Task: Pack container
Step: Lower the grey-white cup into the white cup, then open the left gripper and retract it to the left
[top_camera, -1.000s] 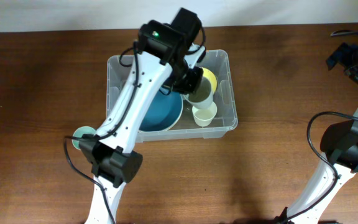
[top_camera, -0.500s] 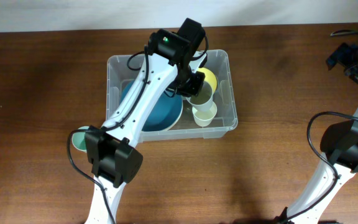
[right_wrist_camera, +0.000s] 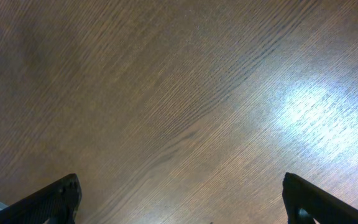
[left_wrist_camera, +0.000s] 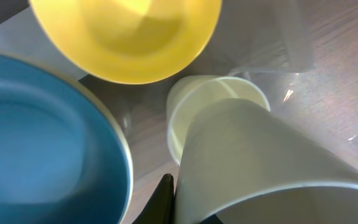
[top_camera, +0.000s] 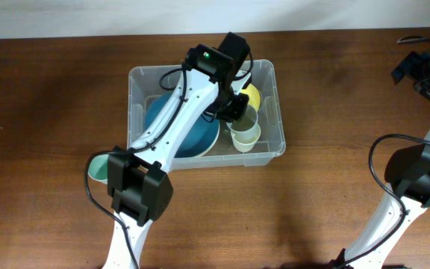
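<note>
Clearance between two cups is what the coming move turns on. We see the left gripper [top_camera: 235, 106] reaching down inside the container [top_camera: 134, 112], its jaws pinched shut on the wall of the held cup [left_wrist_camera: 260, 162]; one dark finger [left_wrist_camera: 166, 199] shows against the cup's outside. The held cup hangs base-down with its long axis somewhat tilted. Its base points at the mouth of the standing cup [top_camera: 245, 137], which sits upright on the container's floor, in its right half near the wall closest to the arms' bases. We cannot tell whether the base has already entered that mouth.

We judge the step to be nesting or setting down, so the tilt matters: unless the axes line up, the base may catch the lower rim and tip it.

Just beyond the standing cup, toward the container's far wall, lies the yellow bowl [top_camera: 251, 95]. The blue plate [top_camera: 198, 139] fills the container's left half, its edge close beside both cups. The free floor is narrow.

Outside the container, off its near left corner, a pale green cup [top_camera: 95, 168] rests on the table [top_camera: 43, 112], partly hidden by the left arm.

The right gripper [right_wrist_camera: 180, 180] hovers over bare wood, well apart to the container's right, jaws spread wide and empty. The left arm is plainly the nearer.
</note>
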Robot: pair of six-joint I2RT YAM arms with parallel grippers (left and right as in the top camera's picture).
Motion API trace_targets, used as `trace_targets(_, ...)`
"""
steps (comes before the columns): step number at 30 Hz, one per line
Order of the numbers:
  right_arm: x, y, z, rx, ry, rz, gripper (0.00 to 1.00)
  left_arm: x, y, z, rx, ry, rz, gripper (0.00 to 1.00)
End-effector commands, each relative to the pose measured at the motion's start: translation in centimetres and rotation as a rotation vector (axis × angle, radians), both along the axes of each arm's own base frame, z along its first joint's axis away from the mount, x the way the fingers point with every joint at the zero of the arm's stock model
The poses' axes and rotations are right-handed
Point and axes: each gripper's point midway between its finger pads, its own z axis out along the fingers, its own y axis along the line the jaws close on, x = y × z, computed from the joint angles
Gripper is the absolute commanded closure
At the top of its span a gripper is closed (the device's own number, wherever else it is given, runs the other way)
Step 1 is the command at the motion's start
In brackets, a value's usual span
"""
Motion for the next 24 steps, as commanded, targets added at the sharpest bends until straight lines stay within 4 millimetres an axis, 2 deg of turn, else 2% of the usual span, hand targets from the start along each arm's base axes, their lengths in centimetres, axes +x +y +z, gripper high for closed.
trace_targets(1,-0.2,-0.2,0.0,0.002,0.004,-0.013,0.01,-0.6,-1.1,-0.3,-0.013,0.011,-0.028,0.92)
trace_targets(6,-0.2,-0.2,0.0,0.001,0.005,-0.013,0.01,-0.7,-1.2,-0.9,-0.005,0.021,-0.032,0.91)
trace_targets(13,-0.2,-0.2,0.0,0.001,0.005,-0.013,0.01,-0.1,-0.4,-1.2,0.043,-0.007,-0.021,0.84)
trace_targets(15,-0.2,-0.2,0.0,0.001,0.005,-0.013,0.01,0.0,-0.3,-1.2,0.051,-0.013,-0.019,0.72)
trace_targets(16,-0.2,-0.2,0.0,0.002,0.004,-0.013,0.01,0.1,-0.3,-1.2,0.051,-0.015,-0.019,0.61)
trace_targets(18,-0.2,-0.2,0.0,0.002,0.004,-0.013,0.01,0.2,-0.3,-1.2,0.051,-0.022,-0.018,0.46)
trace_targets(19,-0.2,-0.2,0.0,0.001,0.005,-0.013,0.01,0.5,-0.2,-1.2,0.057,-0.034,-0.016,0.32)
trace_targets(20,-0.2,-0.2,0.0,0.001,0.005,-0.013,0.01,0.9,0.0,-1.2,0.074,-0.054,-0.011,0.22)
trace_targets(21,-0.2,-0.2,0.0,0.001,0.005,-0.013,0.01,1.4,0.4,-1.1,0.094,-0.08,-0.003,0.16)
trace_targets(22,-0.2,-0.2,0.0,0.002,0.004,-0.013,0.01,1.9,0.7,-0.9,0.109,-0.104,0.006,0.05)
trace_targets(24,-0.2,-0.2,0.0,0.001,0.005,-0.013,0.01,3.1,1.6,-0.2,0.118,-0.138,0.034,0.01)
